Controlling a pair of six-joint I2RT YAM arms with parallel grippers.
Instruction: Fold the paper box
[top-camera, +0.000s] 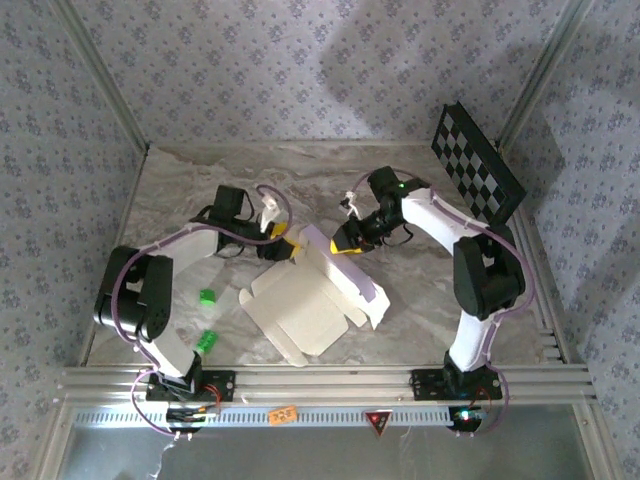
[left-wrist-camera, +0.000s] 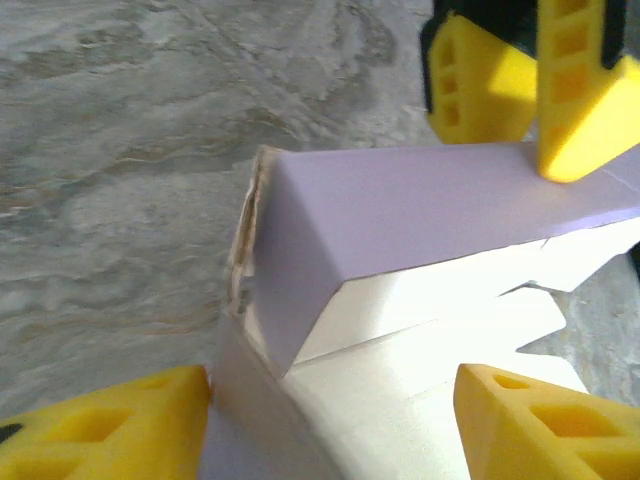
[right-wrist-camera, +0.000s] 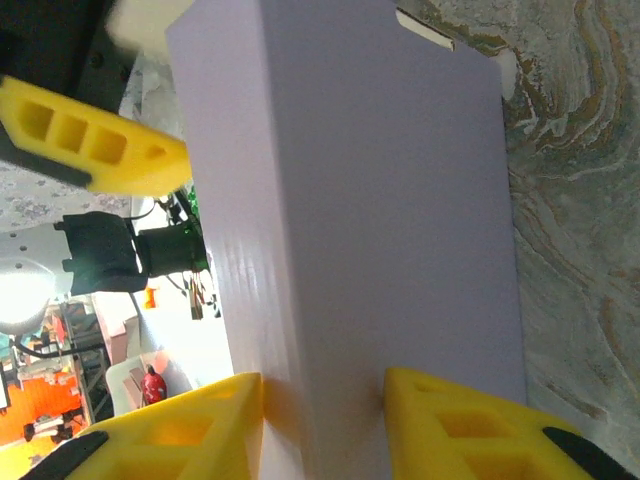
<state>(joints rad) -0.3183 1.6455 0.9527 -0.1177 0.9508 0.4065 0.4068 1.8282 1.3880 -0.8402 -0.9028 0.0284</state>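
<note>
from above you are seeing the paper box (top-camera: 305, 305) lying in the middle of the surface (top-camera: 180, 200). its cream sheet is spreading flat toward the near edge, and a lavender strip is rising along its right side. that view is also giving you the checkerboard panel (top-camera: 478, 160) leaning at the far right corner. two green pieces (top-camera: 207, 297) are sitting near the left edge, well apart from the box.

your left wrist camera is giving you what the overhead view is not: the lavender panel is tenting over the cream layers, a rough layered corner facing the lens. the left fingers (left-wrist-camera: 110, 430) are standing spread wide, straddling the lower part of the box. one is touching the card's edge; whether the other is pressing, you cannot tell. the right fingers (left-wrist-camera: 575, 100) are biting on the panel's top edge.

your right wrist camera is showing that grip close up, with both fingers pinching the lavender ridge from either side.

your left arm is bending its elbow by the left edge and reaching rightward to the middle. your right arm is standing tall by the right edge, its forearm stretching left toward the box's far end.
</note>
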